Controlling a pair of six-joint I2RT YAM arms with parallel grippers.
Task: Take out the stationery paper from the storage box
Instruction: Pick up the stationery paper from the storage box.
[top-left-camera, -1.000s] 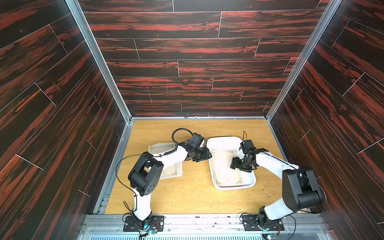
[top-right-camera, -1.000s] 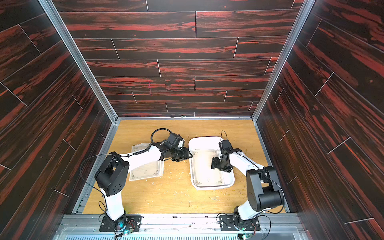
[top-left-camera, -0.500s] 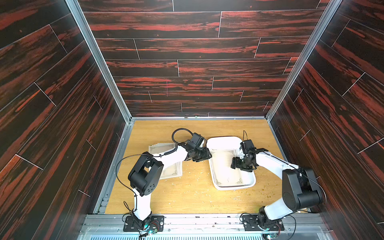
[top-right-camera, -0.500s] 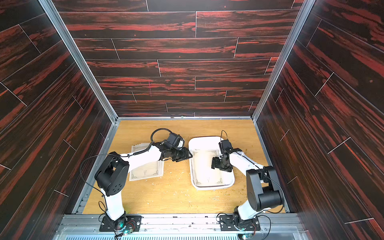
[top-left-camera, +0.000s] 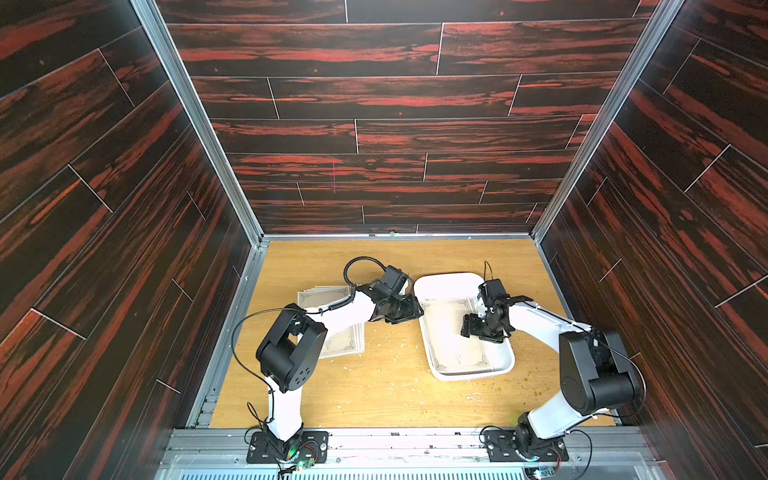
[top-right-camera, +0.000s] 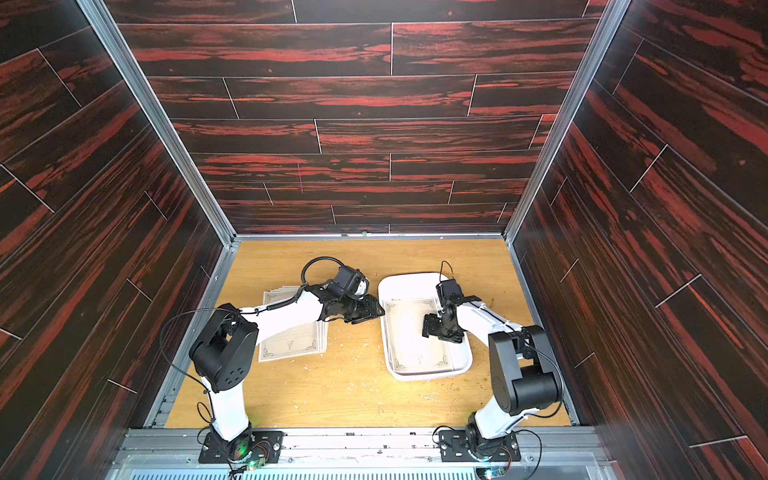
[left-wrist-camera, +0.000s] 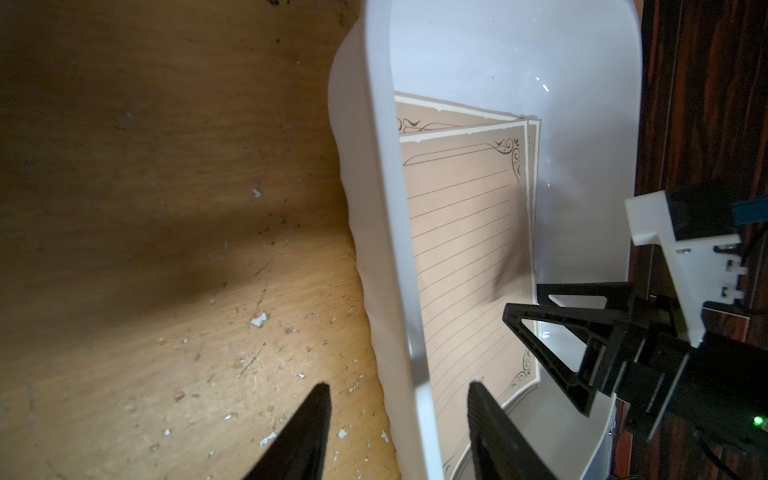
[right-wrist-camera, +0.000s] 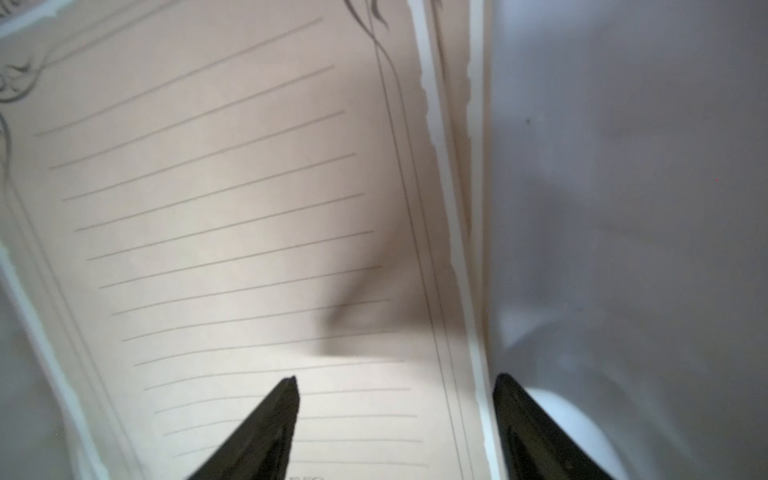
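Box (top-left-camera: 449, 276) sits on the table (top-left-camera: 374, 399) at roughly 3 o'clock from the table's centre in both top views, its long side running 12 to 6. Paper (top-left-camera: 451, 336) lies flat inside it: several sheets stacked, edges slightly offset, with ruled lines and dark corner scrolls clear in the left wrist view (left-wrist-camera: 461, 228). A separate pile (top-left-camera: 338, 347) of like sheets lies on the bare table at about 9 o'clock, well apart from the box and partly hidden under the left arm. Left gripper (top-left-camera: 415, 309) is at the box's 10 o'clock rim. Its jaws are parted, with one of the fingers (left-wrist-camera: 299, 436) outside the wall above the table and the other inside above the paper. The rim runs between them and a gap shows on either side, so no grip. Right gripper (top-left-camera: 471, 330) is inside the box, just toward 3 o'clock of its middle, pointing down. Its jaws are spread wide and hold nothing. In the right wrist view one tip is over the ruled face of the top sheet and the other over the bare white floor, with the sheets' long edge between them. Cannot tell whether the tips touch the paper. Pale flecks (left-wrist-camera: 258, 320) are scattered on the table beside the box.
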